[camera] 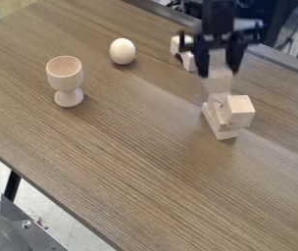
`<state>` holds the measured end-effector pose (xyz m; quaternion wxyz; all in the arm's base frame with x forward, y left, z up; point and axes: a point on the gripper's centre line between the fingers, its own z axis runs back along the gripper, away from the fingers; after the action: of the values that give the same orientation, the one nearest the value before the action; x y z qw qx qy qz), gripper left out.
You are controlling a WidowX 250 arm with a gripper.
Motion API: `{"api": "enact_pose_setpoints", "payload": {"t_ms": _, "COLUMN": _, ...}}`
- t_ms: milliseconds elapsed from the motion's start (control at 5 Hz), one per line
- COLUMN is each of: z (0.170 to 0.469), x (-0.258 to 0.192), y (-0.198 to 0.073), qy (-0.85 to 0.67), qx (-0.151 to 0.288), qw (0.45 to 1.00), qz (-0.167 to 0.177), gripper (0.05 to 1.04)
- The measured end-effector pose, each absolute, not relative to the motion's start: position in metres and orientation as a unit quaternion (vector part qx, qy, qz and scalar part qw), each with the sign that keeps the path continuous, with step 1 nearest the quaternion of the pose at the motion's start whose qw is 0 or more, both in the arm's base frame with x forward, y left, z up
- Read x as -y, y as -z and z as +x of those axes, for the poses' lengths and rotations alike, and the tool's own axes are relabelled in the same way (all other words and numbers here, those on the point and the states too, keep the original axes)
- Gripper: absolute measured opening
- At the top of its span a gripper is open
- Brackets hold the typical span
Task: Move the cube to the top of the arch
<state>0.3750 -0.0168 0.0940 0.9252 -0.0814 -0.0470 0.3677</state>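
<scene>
Evidently the coming move turns on the pale block by the black tool (pixel 218 68), at the pale wooden base piece (pixel 226 133); whether the tool is clamped or apart, I cannot tell

Logged from my remote seat. My arm (pixel 218 13): black, straight-sided at the wrist. My gripper (pixel 219 73): also black, wider than the wrist, uneven in outline, dark parts jutting out either side. Small pale flecks across its upper body; screws or glints, I can't tell.
</scene>
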Motion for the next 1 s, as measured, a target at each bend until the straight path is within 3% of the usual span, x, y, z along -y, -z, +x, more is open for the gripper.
{"api": "enact_pose_setpoints", "payload": {"t_ms": 200, "z": 0.387, "x": 0.005, "y": -0.111, "qy": -0.375, "qx": 0.067, "qw": 0.920, "qz": -0.093, "gripper": 0.560}}
{"api": "enact_pose_setpoints", "payload": {"t_ms": 1000, "z": 0.447, "x": -0.040, "y": -0.112, "qy": -0.372, "qx": 0.052, "qw": 0.922, "qz": -0.099, "gripper": 0.560}}
